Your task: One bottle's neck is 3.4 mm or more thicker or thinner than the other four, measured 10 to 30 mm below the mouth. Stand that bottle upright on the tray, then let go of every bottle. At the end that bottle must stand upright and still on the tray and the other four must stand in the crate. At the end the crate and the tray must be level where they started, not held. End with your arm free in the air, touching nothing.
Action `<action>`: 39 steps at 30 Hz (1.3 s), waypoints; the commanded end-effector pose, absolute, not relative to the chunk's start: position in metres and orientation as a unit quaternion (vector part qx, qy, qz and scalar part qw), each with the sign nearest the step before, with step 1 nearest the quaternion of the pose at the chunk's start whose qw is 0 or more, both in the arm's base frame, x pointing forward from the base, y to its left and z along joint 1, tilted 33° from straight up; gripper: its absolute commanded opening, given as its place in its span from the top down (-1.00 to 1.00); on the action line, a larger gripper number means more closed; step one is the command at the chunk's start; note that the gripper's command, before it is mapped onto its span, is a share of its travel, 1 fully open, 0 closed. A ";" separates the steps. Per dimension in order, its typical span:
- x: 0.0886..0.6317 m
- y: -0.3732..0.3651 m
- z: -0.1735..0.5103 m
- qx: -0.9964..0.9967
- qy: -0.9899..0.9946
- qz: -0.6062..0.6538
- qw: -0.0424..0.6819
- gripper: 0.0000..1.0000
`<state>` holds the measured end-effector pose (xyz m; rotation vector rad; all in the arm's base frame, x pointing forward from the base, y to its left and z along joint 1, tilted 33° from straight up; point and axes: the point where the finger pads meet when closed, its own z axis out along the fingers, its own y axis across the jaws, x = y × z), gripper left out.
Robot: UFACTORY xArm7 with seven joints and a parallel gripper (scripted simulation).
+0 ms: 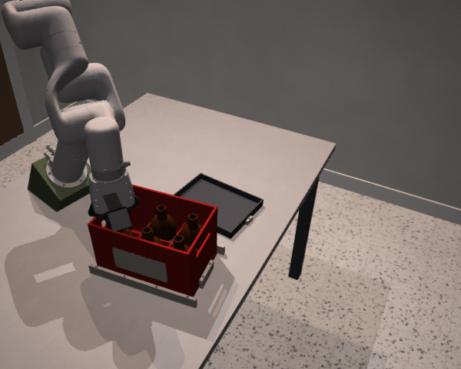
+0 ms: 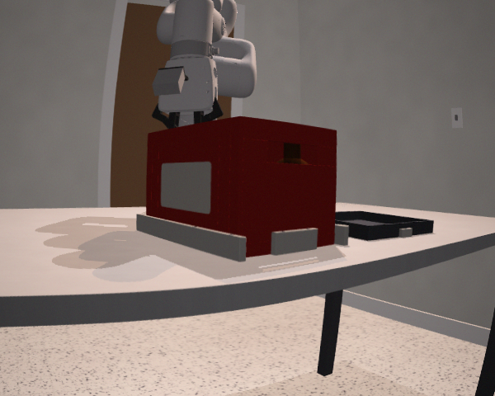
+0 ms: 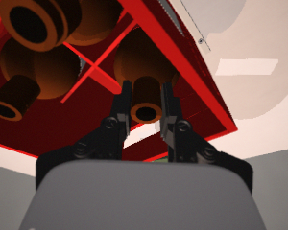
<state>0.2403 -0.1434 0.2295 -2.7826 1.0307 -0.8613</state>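
The red crate [image 1: 104, 247] [image 2: 281, 200] [image 3: 179, 62] stands level on the table. My gripper [image 3: 146, 93] [image 2: 186, 119] reaches into its arm-side end and is shut on the neck of a brown bottle [image 3: 146, 94]. This bottle stands in its cell, its mouth between the fingers. Four other brown bottles stand in the crate: one at the back [image 1: 161, 222], one at the back right [image 1: 192, 223], one at the front [image 1: 147, 234] and one at the front right [image 1: 178, 243]. The black tray [image 1: 219, 202] [image 2: 388, 231] lies level and bears no bottle. Neck differences are not clear.
Grey stop blocks [image 1: 143, 284] [image 2: 188, 236] stand along the crate's foot. A small light block [image 1: 249, 219] [image 2: 405, 232] sits at the tray's outer side. Red dividers [image 3: 93, 69] cross inside the crate, and its walls rise around the bottles. The table edge lies beyond the tray and crate.
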 end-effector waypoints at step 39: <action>0.241 -0.144 0.231 -0.900 0.333 -0.280 0.025 -0.30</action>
